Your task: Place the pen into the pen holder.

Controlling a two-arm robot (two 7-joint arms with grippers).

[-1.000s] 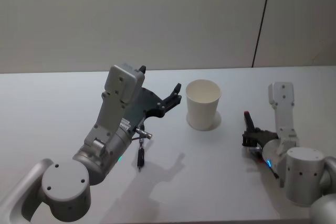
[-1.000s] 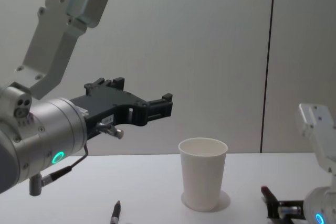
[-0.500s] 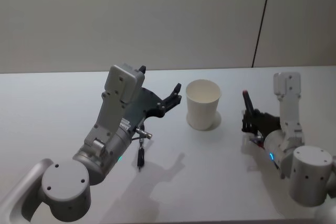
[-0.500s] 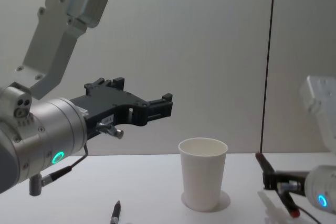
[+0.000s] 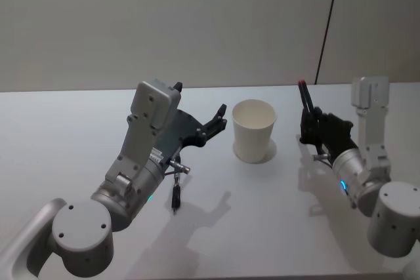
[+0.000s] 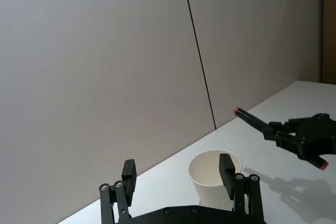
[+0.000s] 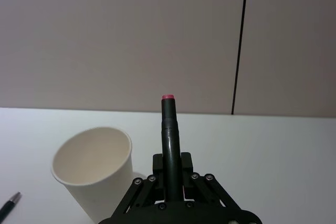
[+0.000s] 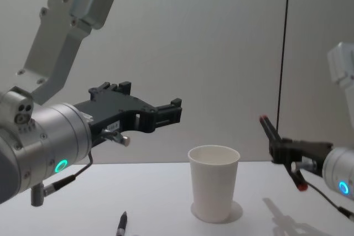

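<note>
- One white table spreads across the scene to a plain wall at its far edge.
- Left arm: the largest thing above the table, reaching from the near left toward the middle. Its left gripper is raised above the surface just left of the pen holder. The left wrist view shows its two black fingers spread wide apart and empty, with the cup's mouth between them farther off.
- Right arm: it comes in from the near right. The right gripper is lifted off the table to the right of the pen holder and is clenched on the pen.
- Pen holder: a plain white paper cup standing upright near the middle of the table, mouth open and nothing inside. It stands between the two grippers and touches neither.
- Pen: a dark barrel with red at both ends, grasped around its lower half. In the chest view it is tilted, its upper end leaning toward the cup and higher than the rim. The whole pen is right of the cup and apart from it, not over the mouth.
- Second pen: dark and slim, lying flat on the table at the near left, beside the left arm and well apart from the cup.
</note>
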